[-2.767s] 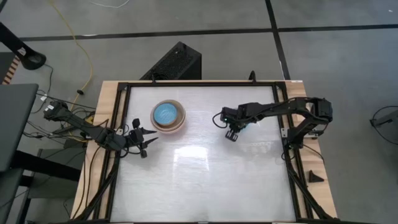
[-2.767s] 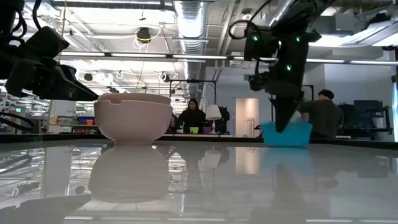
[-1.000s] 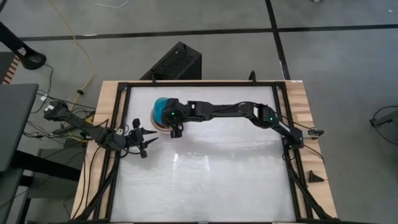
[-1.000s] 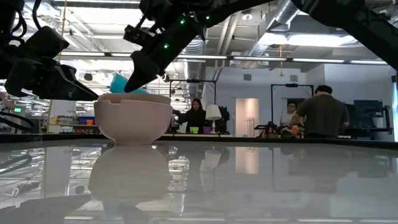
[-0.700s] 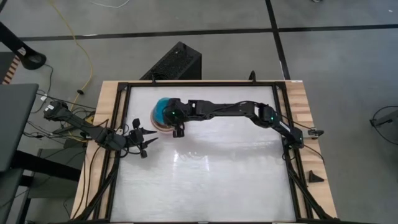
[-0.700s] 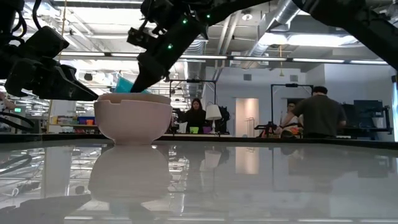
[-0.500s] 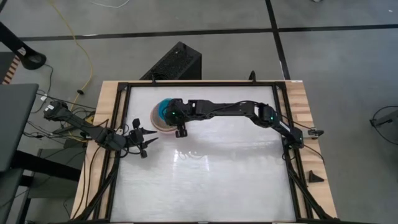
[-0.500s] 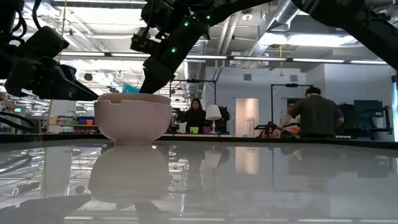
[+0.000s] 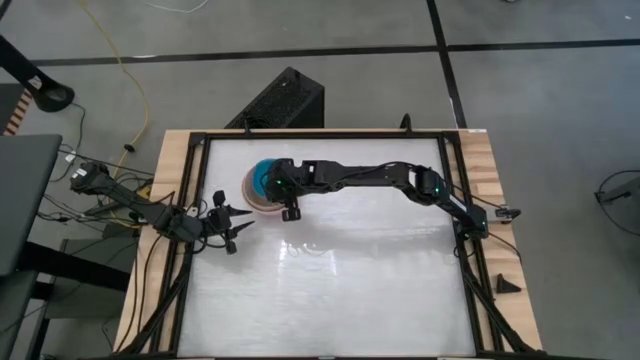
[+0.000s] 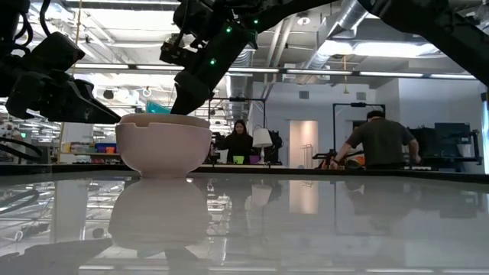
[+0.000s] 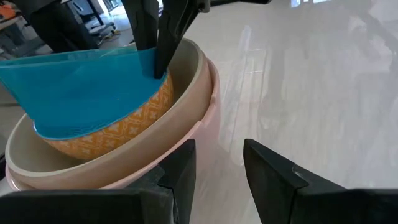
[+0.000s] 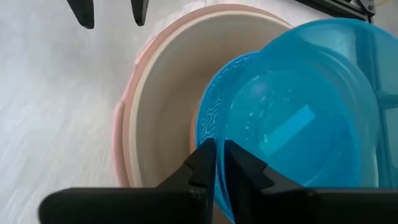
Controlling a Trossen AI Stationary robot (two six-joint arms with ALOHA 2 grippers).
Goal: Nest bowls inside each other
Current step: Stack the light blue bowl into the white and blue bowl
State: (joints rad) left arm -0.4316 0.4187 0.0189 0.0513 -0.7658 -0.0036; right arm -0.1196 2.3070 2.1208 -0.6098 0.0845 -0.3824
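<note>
A stack of bowls (image 9: 262, 188) stands at the table's far left: a salmon-pink bowl (image 11: 206, 127) outermost, a beige one (image 11: 186, 87) inside it, then a light blue bowl (image 12: 208, 112) with an orange-patterned outside (image 11: 127, 124). A teal bowl (image 11: 87, 87) lies tilted on top, its lower side in the light blue bowl. My right gripper (image 12: 219, 163) reaches over the stack from the right and is shut on the teal bowl. My left gripper (image 11: 217, 165) waits open near the table's left edge, just beside the stack. My right gripper has the teal bowl's rim (image 12: 227, 127) between its two fingers, one finger inside the bowl and one outside. The fingers (image 11: 155, 37) slant down from the table's right side. The bowl sits tilted, its lower side inside the light blue bowl.
The white tabletop (image 9: 330, 290) spreads near and right of the stack inside a black frame (image 9: 452, 200). A black box (image 9: 285, 100) stands beyond the far edge. People (image 10: 378, 141) move in the room behind the table.
My right gripper has tipped further down over the stack and lowered the teal bowl. In the low view the bowl stood well above the pink rim a second ago. Now only a sliver of it shows over the rim.
</note>
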